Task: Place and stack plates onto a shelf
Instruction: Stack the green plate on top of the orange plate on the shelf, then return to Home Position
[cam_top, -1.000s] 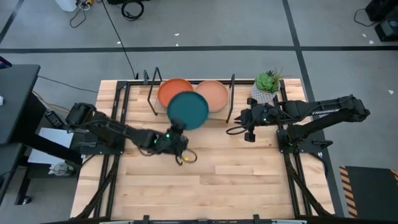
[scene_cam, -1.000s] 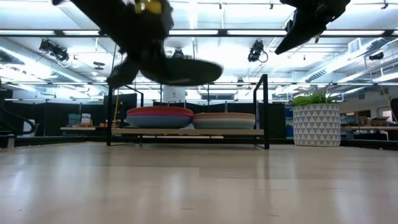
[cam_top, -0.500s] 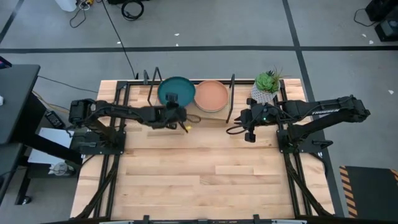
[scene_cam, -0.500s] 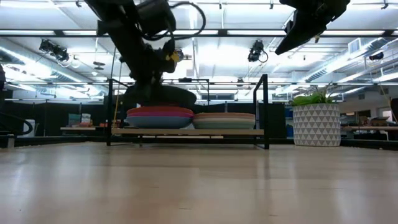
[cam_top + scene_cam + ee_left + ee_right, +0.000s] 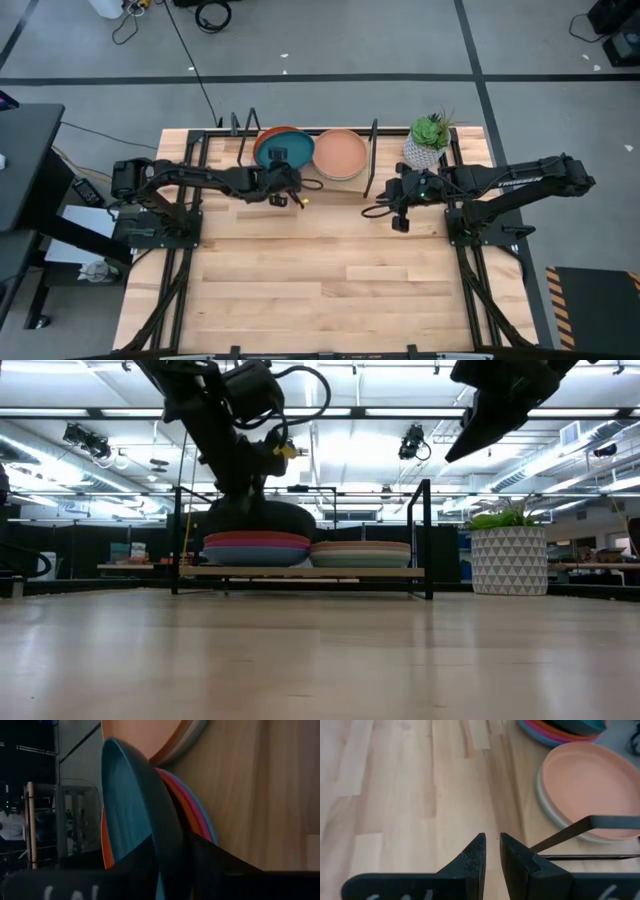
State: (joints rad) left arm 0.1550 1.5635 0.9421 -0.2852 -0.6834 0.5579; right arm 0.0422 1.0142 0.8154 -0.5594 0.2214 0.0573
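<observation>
My left gripper (image 5: pixel 281 180) is at the shelf (image 5: pixel 300 572), opening on the dark teal plate (image 5: pixel 283 150). That plate sits over the left stack (image 5: pixel 257 546), whose orange, magenta and blue rims show below it (image 5: pixel 197 815). Whether it rests on the stack, I cannot tell. The right stack (image 5: pixel 340 153) is topped by a cream-pink plate (image 5: pixel 590 790). My right gripper (image 5: pixel 398 210) hangs above the table to the right of the shelf, its fingers (image 5: pixel 490 845) open by a narrow gap and touching nothing. My left gripper is loosening its hold on the dark teal plate's near rim (image 5: pixel 167 827), one finger on the plate's inner face and one on its underside. The fingers come slanting from the table's near-left side. The plate is tilted slightly over the left stack (image 5: pixel 255 518).
A potted plant in a white patterned pot (image 5: pixel 428 140) stands at the far right, beside the shelf's right rods (image 5: pixel 374 135). The slatted wooden tabletop (image 5: pixel 330 280) lies bare on the near side. A black shelf rod (image 5: pixel 580 827) passes close to my right gripper.
My left gripper has carried the dark teal plate from above the table's middle toward the far edge and down onto the shelf's left stack. The plate now covers most of the orange plate. In the last half second it has only settled slightly.
</observation>
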